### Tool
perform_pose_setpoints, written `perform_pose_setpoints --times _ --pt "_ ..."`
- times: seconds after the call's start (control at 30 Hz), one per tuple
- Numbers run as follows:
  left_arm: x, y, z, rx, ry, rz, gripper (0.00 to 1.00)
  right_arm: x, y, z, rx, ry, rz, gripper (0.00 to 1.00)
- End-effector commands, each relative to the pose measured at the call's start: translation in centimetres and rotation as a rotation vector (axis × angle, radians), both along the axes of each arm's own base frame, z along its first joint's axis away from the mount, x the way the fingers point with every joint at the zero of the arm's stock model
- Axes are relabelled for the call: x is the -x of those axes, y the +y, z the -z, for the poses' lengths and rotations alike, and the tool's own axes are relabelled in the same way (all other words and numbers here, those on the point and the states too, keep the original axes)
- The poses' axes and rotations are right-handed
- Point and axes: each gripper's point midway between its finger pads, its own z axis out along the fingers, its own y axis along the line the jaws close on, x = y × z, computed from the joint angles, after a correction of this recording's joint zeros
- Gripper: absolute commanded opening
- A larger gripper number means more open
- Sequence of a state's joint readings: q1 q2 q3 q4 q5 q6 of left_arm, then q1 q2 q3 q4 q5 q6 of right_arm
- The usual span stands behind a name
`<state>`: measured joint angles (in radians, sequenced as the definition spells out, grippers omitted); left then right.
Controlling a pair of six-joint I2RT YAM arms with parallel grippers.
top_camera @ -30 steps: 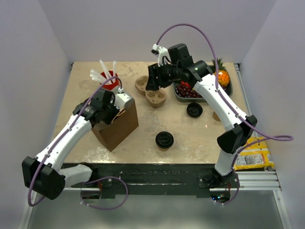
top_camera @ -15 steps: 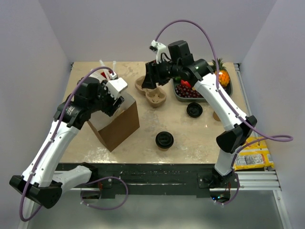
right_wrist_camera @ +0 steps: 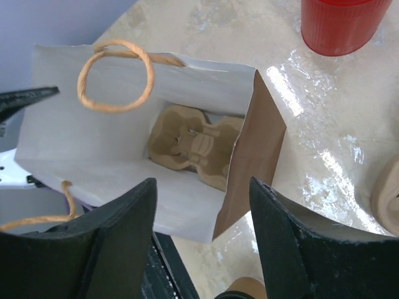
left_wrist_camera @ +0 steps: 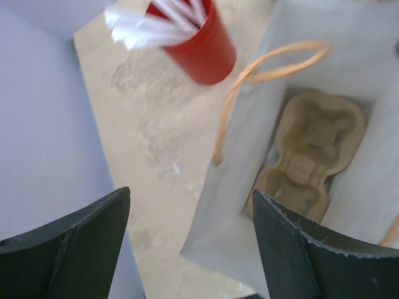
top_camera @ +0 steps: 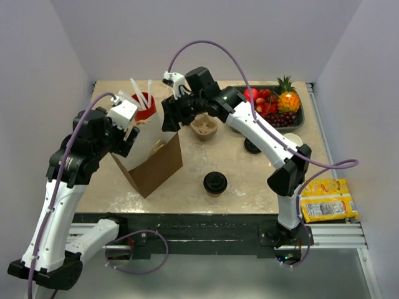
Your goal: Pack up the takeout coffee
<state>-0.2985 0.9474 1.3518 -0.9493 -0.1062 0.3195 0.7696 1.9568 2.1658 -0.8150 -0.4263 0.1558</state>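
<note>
Takeout coffee (top_camera: 214,182), a small paper cup seen mostly as its round black plastic lid, stands upright on the tan tabletop (top_camera: 249,187). It is near the right side of the brown paper bag (top_camera: 159,168), toward the arm bases, and touches nothing. Both sets of jaws hang over the bag's open mouth, spread wide and empty. Those of the right arm (top_camera: 259,134) are the nearer pair: the cup lies below them and toward the near edge. The left arm (top_camera: 62,187) is across the bag from it. The cup's long axis is vertical, so a side grip under the lid's rim looks the likely approach. Inside the white-lined bag a moulded tan pulp carrier (right_wrist_camera: 196,146) lies flat on the bottom, wells up. The lid looks smooth and hard, the paper wall thin and crushable.
</note>
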Motion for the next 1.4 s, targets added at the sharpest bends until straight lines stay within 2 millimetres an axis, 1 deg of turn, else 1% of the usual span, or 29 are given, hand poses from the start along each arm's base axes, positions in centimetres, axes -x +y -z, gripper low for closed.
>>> perform_pose_setpoints --times 0.0,0.03,0.07,0.13,0.17,0.23,0.27,0.33,0.37,0.43,0.47,0.5,0.53,0.57,0.6,0.67,0.7,0.73,0.8,0.93,1.03,1.07,1.1,1.13,1.17,1.2,1.27,1.3,1.37 --pt "0.5 3.3 2.7 0.006 0.087 -0.177 0.82 -1.1 0.4 -0.9 0.029 -0.101 0.058 0.61" --pt "0.3 3.3 3.1 0.021 0.102 -0.189 0.81 -1.5 0.4 -0.3 0.05 -0.106 0.081 0.58" --pt "0.1 3.6 3.3 0.028 0.113 -0.206 0.77 -1.7 0.3 0.0 0.059 -0.108 0.083 0.51" --pt "-0.4 3.2 4.3 0.047 0.166 -0.196 0.72 -1.8 0.2 0.7 0.088 -0.111 0.092 0.44" --pt "-0.4 3.0 4.7 0.055 0.183 -0.191 0.65 -1.8 0.0 0.7 0.093 -0.116 0.093 0.32" --pt "-0.8 2.1 5.0 0.076 0.196 -0.14 0.58 -1.7 -0.3 1.1 0.109 -0.118 0.095 0.23" --pt "-0.9 1.9 5.4 0.079 0.201 -0.127 0.54 -1.5 -0.5 0.8 0.107 -0.12 0.095 0.18" --pt "-1.5 1.2 5.8 0.081 0.204 -0.08 0.51 -1.2 -0.8 1.3 0.119 -0.113 0.092 0.12" --pt "-1.7 1.0 6.2 0.077 0.216 -0.062 0.38 -1.1 -0.9 1.3 0.12 -0.111 0.091 0.05" --pt "-2.0 0.4 6.9 0.075 0.262 -0.028 0.22 -1.0 -0.9 1.0 0.113 -0.104 0.095 0.0" --pt "-2.3 0.0 5.9 0.087 0.247 -0.006 0.07 -0.9 -0.9 0.6 0.103 -0.102 0.093 0.0" --pt "-2.1 -0.9 5.6 0.108 0.266 0.047 0.01 -0.7 -0.8 -0.7 0.08 -0.107 0.099 0.0" --pt "-2.0 -1.2 4.8 0.119 0.261 0.063 0.0 -0.7 -0.8 -1.5 0.067 -0.107 0.106 0.0" --pt "-2.3 -1.5 2.4 0.132 0.213 0.074 0.0 -0.5 -0.8 -2.6 0.049 -0.119 0.107 0.0" --pt "-1.9 -1.9 2.2 0.139 0.246 0.099 0.0 -0.2 -1.0 -4.9 0.011 -0.146 0.109 0.0" --pt "-1.7 -2.4 0.4 0.146 0.243 0.136 0.0 0.2 -1.3 -7.1 -0.03 -0.165 0.114 0.0" --pt "-1.6 -2.7 0.0 0.158 0.247 0.15 0.0 0.7 -1.8 -8.2 -0.051 -0.174 0.114 0.0" --pt "-1.7 -2.9 -0.9 0.165 0.231 0.159 0.0 1.1 -1.9 -8.6 -0.057 -0.172 0.114 0.0" --pt "-1.5 -3.7 -0.9 0.19 0.26 0.2 0.0 1.8 -2.4 -9.3 -0.069 -0.17 0.112 0.0" --pt "-1.5 -4.9 -0.1 0.242 0.32 0.233 0.0 2.3 -3.0 -8.9 -0.053 -0.148 0.119 0.0" --pt "-2.3 -5.4 1.1 0.261 0.369 0.244 0.0 2.0 -2.6 -7.2 -0.03 -0.108 0.116 0.0" --pt "-3.0 -5.4 2.3 0.255 0.4 0.228 0.01 1.1 -2.8 -6.1 -0.01 -0.088 0.134 0.0" --pt "-3.5 -5.1 3.4 0.24 0.423 0.21 0.14 0.6 -2.9 -5.2 0.007 -0.082 0.136 0.0" --pt "-4.0 -4.8 4.6 0.226 0.452 0.187 0.36 -0.5 -2.9 -2.7 0.054 -0.051 0.145 0.33" --pt "-5.0 -4.3 5.8 0.205 0.478 0.155 0.4 -2.4 -4.2 -2.2 0.062 -0.039 0.19 0.51" --pt "-5.2 -4.4 6.0 0.203 0.488 0.159 0.43 -3.4 -4.8 -2.0 0.057 -0.038 0.21 0.67" --pt "-6.3 -5.0 4.0 0.237 0.418 0.184 0.49 -5.1 -5.7 -4.4 -0.013 -0.073 0.215 0.76" --pt "-6.6 -5.3 3.0 0.247 0.383 0.2 0.5 -5.3 -5.9 -5.5 -0.035 -0.097 0.207 0.84" --pt "-7.1 -5.5 1.1 0.259 0.307 0.213 0.54 -5.3 -6.2 -7.8 -0.089 -0.148 0.188 0.87"
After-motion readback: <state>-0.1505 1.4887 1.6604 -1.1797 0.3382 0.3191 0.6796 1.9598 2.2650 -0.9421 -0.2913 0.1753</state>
